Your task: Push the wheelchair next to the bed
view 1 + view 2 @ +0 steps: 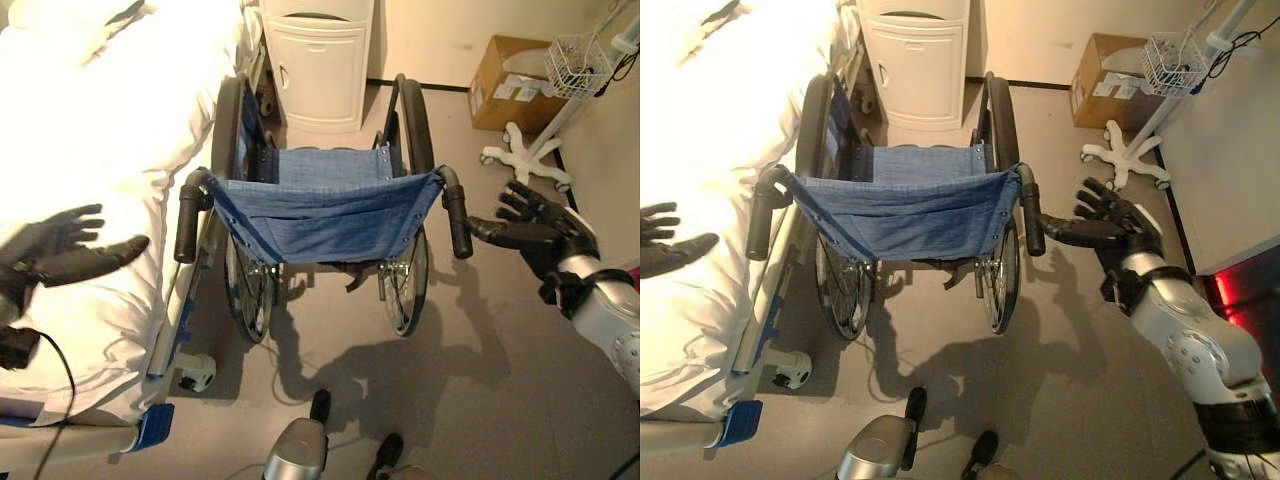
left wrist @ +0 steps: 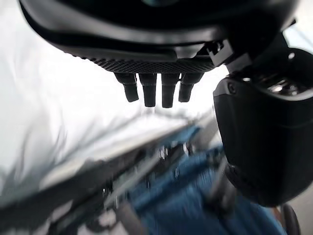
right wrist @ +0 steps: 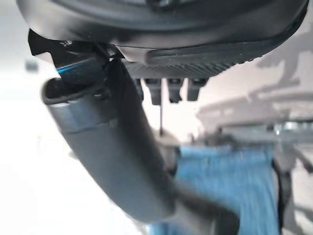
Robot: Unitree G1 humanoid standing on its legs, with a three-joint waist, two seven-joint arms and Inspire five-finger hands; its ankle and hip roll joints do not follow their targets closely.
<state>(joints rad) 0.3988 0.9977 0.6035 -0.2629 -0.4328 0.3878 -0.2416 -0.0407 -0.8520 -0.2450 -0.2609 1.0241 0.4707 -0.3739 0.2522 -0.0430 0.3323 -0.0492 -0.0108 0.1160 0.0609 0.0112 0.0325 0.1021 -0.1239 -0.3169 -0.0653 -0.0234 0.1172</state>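
The wheelchair [image 1: 320, 215], with a blue cloth seat and back, stands with its left wheel close along the white bed [image 1: 90, 150]. Its two black push handles [image 1: 187, 222] [image 1: 457, 220] point toward me. My right hand [image 1: 535, 225] is open just right of the right handle, fingers spread, and its thumb tip is at the grip; I cannot tell whether it touches. My left hand [image 1: 55, 250] hovers open over the bed cover, well left of the left handle. The blue cloth [image 3: 225, 181] shows past the right thumb in the right wrist view.
A white bedside cabinet [image 1: 318, 65] stands straight ahead of the wheelchair. At the back right are a cardboard box [image 1: 510, 85] and a white pole stand with a star base [image 1: 525, 160] and a wire basket [image 1: 580, 65]. A bed caster [image 1: 197, 372] sits beside the left wheel.
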